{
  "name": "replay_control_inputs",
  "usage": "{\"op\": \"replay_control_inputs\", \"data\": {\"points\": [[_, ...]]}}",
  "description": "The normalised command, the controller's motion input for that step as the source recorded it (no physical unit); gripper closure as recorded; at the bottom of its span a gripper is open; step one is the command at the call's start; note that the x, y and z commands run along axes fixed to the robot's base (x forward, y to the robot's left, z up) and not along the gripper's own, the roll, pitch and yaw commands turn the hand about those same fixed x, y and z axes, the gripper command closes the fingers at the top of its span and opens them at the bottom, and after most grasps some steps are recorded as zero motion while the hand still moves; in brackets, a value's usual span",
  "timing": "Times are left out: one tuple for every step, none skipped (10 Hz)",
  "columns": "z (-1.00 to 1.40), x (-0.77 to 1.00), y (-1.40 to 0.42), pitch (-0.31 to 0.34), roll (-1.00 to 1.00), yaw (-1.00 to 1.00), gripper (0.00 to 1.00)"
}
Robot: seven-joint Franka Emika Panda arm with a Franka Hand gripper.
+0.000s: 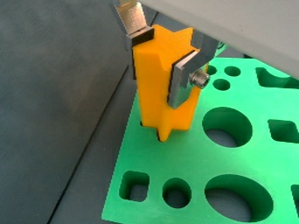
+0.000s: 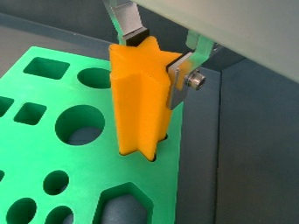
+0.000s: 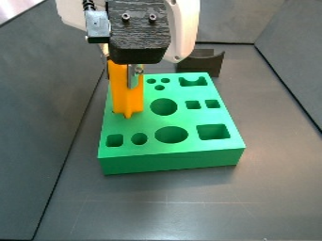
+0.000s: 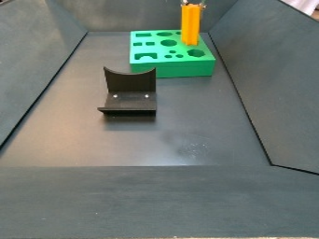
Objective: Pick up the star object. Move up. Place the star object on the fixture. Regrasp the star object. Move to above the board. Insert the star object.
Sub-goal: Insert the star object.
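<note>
Orange star (image 1: 160, 87) is standing upright with its lower end sitting in the star-shaped hole near one edge of the green board (image 1: 187, 171); both wrist views are showing the tip entering the hole, how deep I cannot tell. Gripper (image 1: 163, 54) is sitting directly above the board, clamping the star's upper part, jaws closed onto its ridged sides. Silver fingers (image 2: 184, 77) are pressing on opposite faces, one plate with a screw head facing the camera in both wrist views. In a side view the gripper (image 3: 126, 68) and its dark body are hanging over the board's (image 3: 189, 151) far-left hole row, star (image 3: 122, 89) running vertically below it and meeting the board surface. Round, square and hexagon holes across the rest of the board are lying open. In a side view the fixture (image 4: 126, 92) is standing on the dark floor (image 4: 187, 140) well apart from the board (image 4: 174, 58), nearer the camera, curved recess facing up with nothing in it; star (image 4: 191, 24) is showing as an upright orange bar on the board's far-right part, gripper mostly cut off by the frame edge there. Fixture (image 3: 201, 62) is also showing just behind the board in a side view.
</note>
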Motion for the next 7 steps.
{"op": "replay_control_inputs", "data": {"points": [[-0.54, -0.13, 0.19, 0.063, -0.31, 0.08, 1.0], [-0.49, 0.04, 0.15, 0.014, -0.34, -0.01, 1.0], [-0.24, 0.12, 0.1, 0.0, -0.26, -0.03, 1.0], [-0.44, 0.17, 0.25, 0.114, -0.32, -0.18, 1.0], [-0.57, 0.03, 0.17, 0.21, -0.18, -0.27, 1.0], [-0.24, 0.16, 0.07, 0.181, -0.11, -0.16, 1.0], [0.0, 0.0, 0.0, 0.0, 0.0, 0.0, 1.0]]}}
